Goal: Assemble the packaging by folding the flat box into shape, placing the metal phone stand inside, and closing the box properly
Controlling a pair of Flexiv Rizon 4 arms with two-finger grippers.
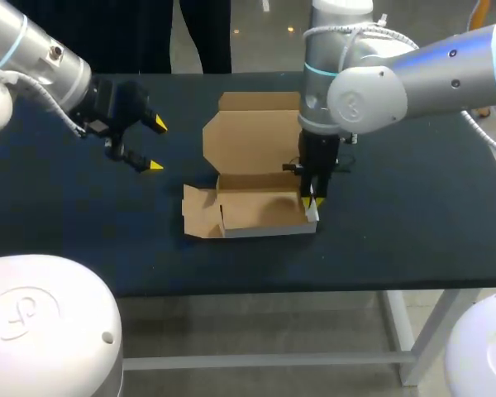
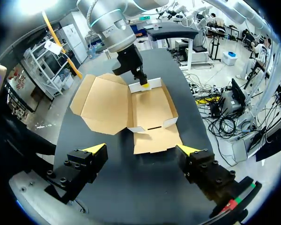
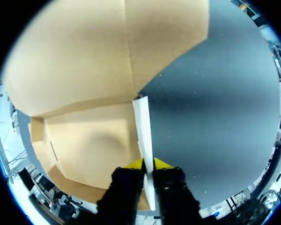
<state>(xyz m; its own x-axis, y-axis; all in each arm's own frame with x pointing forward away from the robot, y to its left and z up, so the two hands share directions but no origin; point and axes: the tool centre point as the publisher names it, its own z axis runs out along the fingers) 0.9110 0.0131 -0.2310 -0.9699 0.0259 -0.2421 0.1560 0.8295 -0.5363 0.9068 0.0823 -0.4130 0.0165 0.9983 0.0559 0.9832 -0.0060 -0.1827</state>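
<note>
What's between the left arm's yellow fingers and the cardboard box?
Just bare black table. The head view shows the left gripper, fingers open, hovering apart from the cardboard box, with nothing lying in the gap.

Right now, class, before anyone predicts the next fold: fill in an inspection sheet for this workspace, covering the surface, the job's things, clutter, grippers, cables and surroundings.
Surface: dark table.
Job's things: cardboard box half folded; lid lying open behind it; right side wall upright; left flap splayed outward. Metal phone stand: nothing seen.
Clutter: nothing seen.
Grippers: right gripper shut on the right side wall from above; left gripper open, above the table left of the box, touching nothing.
Cables: grey cable along the left arm, clear of the box.
Surroundings: nothing seen reaching over the table.
</note>
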